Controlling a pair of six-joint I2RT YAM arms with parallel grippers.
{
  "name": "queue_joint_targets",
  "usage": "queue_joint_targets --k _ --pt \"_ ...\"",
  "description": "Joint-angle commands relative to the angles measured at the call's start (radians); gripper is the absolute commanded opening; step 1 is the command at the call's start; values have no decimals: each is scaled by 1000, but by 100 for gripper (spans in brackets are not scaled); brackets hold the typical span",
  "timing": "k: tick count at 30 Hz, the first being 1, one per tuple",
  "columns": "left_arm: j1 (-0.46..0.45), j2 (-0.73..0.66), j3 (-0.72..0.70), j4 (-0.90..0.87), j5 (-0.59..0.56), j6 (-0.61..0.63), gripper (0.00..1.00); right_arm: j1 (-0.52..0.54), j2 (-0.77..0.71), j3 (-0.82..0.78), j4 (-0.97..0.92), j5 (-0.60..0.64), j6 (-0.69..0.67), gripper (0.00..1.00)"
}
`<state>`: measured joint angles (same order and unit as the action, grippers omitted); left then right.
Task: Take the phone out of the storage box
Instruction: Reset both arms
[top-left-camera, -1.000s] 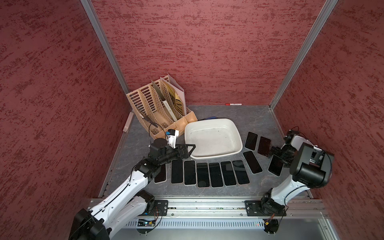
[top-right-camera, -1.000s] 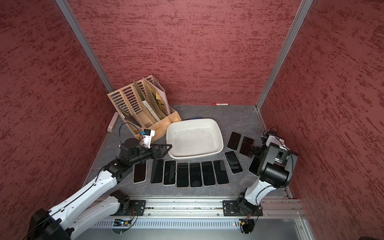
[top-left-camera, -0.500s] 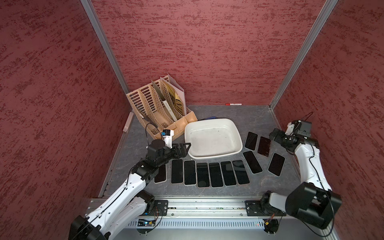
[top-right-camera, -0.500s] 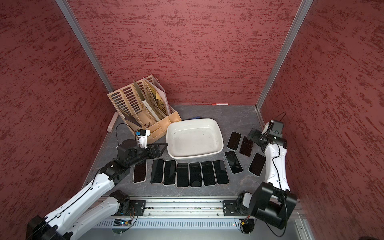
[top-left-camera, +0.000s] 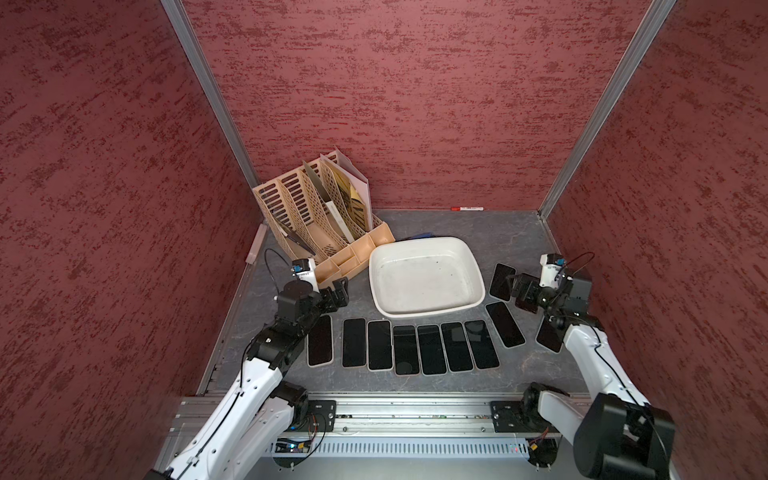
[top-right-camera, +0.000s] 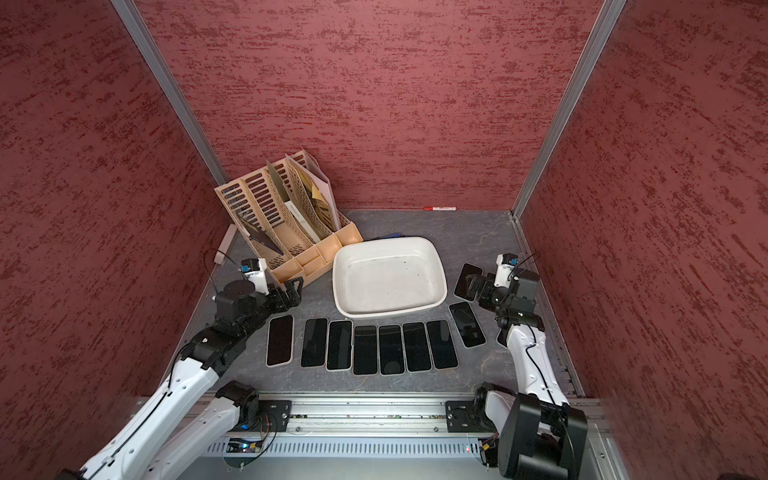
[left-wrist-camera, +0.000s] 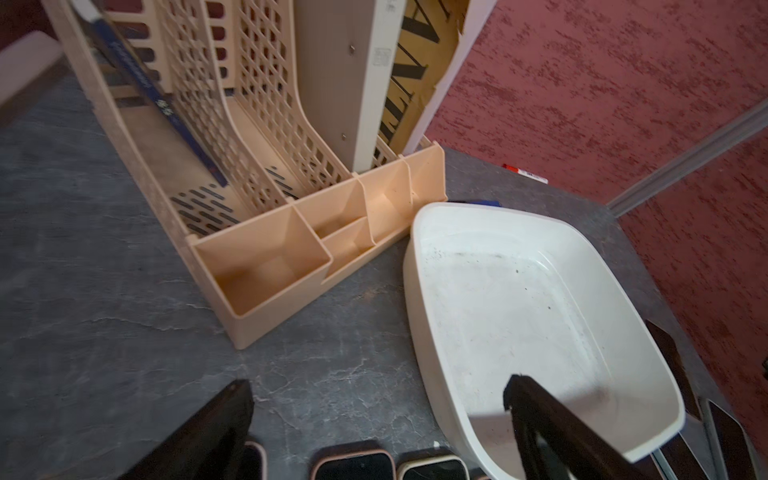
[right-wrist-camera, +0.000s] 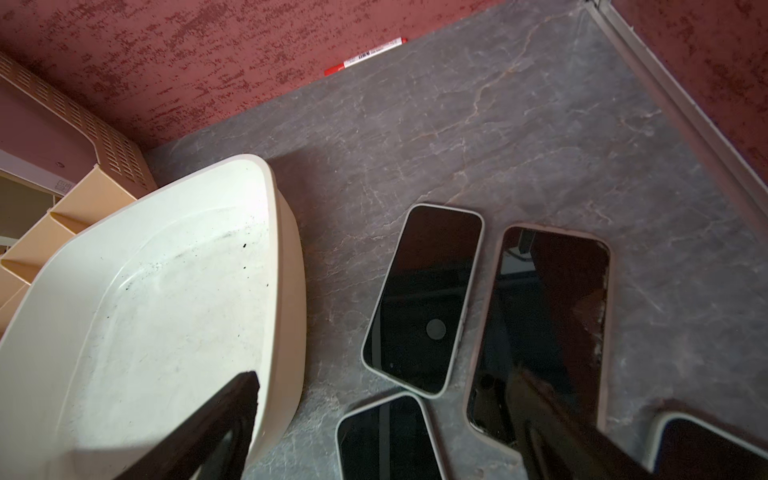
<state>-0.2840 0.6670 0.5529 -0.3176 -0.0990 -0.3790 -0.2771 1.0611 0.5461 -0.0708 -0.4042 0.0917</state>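
The storage box, a shallow white tub, sits mid-table, and no phone shows inside it in any view. Several dark-screened phones lie face up in a row on the table in front of it. Four more phones lie to its right. My left gripper is open and holds nothing, just left of the box above the table. My right gripper is open and holds nothing, over the phones right of the box.
A tall beige slotted file organizer with papers stands at the back left, touching the box's corner. A red-capped marker lies along the back wall. Red walls close in three sides; a metal rail runs along the front.
My left gripper has drawn back to the left, away from the box. My right arm has unfolded, and its gripper has moved in over the phones right of the box.
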Motion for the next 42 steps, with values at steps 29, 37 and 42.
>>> queue_joint_targets --k 29,37,42 --pt "391 753 -256 1266 208 325 100 91 330 -134 788 126 78 98" --pt "345 878 -270 1416 199 380 100 100 410 -82 787 141 42 98" --pt "333 870 -207 1285 182 388 100 145 401 -133 862 196 4 98"
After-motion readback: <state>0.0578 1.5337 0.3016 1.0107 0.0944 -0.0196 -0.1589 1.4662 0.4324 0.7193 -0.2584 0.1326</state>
